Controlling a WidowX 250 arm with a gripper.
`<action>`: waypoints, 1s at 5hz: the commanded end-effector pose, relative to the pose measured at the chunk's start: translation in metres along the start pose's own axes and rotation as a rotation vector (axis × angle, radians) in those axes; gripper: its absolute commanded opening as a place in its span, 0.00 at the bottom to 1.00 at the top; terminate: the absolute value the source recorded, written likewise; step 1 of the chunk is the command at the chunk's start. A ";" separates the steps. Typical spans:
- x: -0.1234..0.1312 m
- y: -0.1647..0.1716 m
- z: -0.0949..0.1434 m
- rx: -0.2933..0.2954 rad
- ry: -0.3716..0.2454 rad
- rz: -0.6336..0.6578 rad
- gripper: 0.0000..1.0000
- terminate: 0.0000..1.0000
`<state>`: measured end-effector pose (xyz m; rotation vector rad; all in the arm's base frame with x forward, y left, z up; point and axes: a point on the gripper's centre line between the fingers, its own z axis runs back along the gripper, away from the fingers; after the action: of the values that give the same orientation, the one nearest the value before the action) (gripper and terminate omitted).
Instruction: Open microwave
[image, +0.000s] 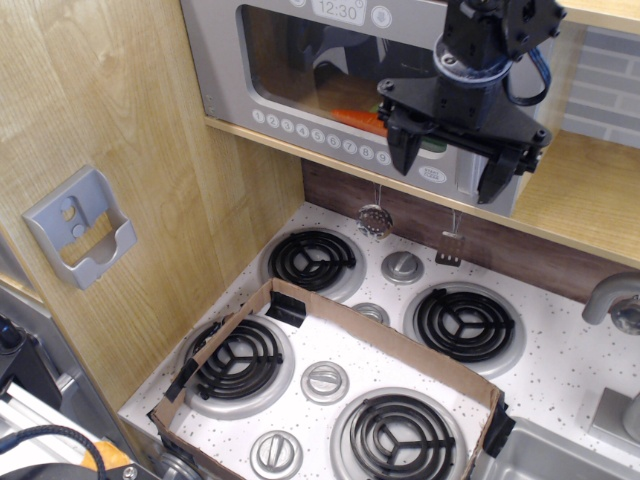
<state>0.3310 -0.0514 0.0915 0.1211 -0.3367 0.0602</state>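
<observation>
Nearest the viewer, a brown cardboard frame (330, 335) lies on the white speckled toy stovetop (570, 350), enclosing the two near black coil burners and silver knobs; two more burners sit just beyond its far edge. On the left, a grey wall holder (80, 228) is fixed to the wooden side panel (130, 130). Farther back, a small strainer (374, 218) and a spatula (450, 245) hang against the dark backsplash below a wooden shelf. On that shelf stands the microwave (290, 70), grey, its clear window door closed, white number buttons along its lower edge and a clock display reading 12:30 at the top. The black gripper (455, 165) hangs before the microwave's right side, fingers spread wide and pointing down, holding nothing; it hides the door handle.
</observation>
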 end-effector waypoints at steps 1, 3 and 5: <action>0.028 -0.003 0.012 -0.030 -0.059 -0.036 1.00 0.00; 0.046 -0.002 0.011 -0.088 -0.079 -0.102 1.00 0.00; 0.045 0.000 0.007 -0.101 -0.099 -0.114 0.00 0.00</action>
<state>0.3696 -0.0485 0.1002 0.0428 -0.3936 -0.0646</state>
